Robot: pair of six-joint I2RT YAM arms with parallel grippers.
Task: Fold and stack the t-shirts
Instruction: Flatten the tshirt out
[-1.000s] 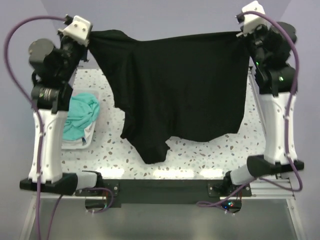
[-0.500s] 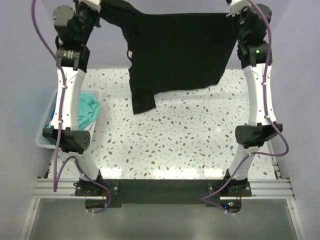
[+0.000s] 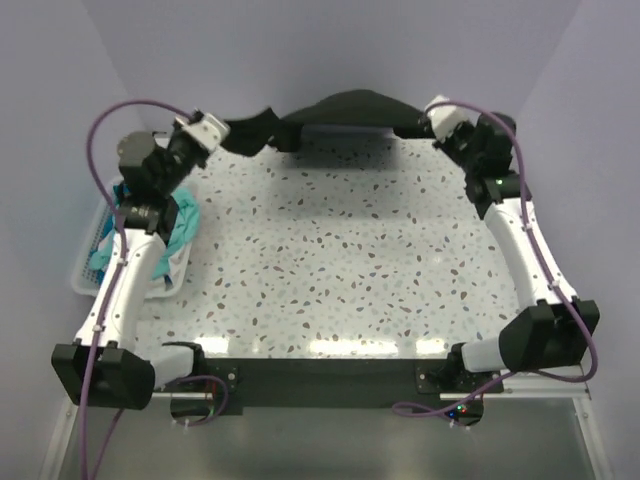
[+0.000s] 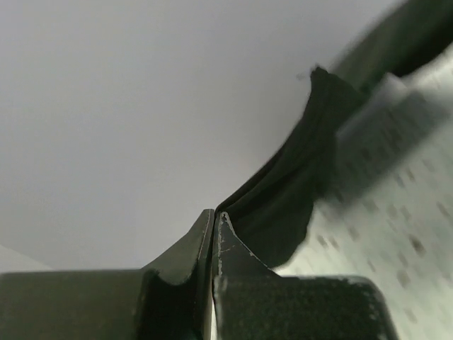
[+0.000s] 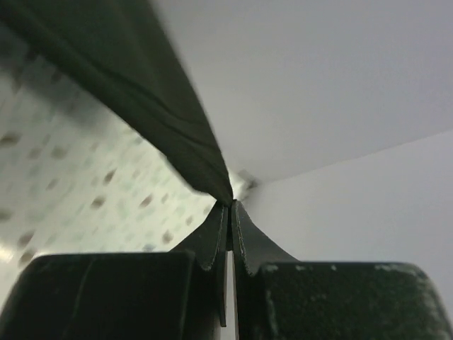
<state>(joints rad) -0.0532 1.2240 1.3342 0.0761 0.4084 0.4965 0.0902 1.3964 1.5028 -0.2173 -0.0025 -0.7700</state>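
Observation:
The black t-shirt is stretched between my two grippers in the air, well above the table. My left gripper is shut on its left end, which also shows in the left wrist view. My right gripper is shut on its right end, which runs up and left from the fingertips in the right wrist view. A teal t-shirt lies bunched in the white basket at the left.
The speckled table lies below the shirt. The lilac back wall is right behind both grippers. The basket sits at the table's left edge beside the left arm.
Both arms have swung down. The black shirt, hanging high and spread out before, is now lower but still in the air above the table.

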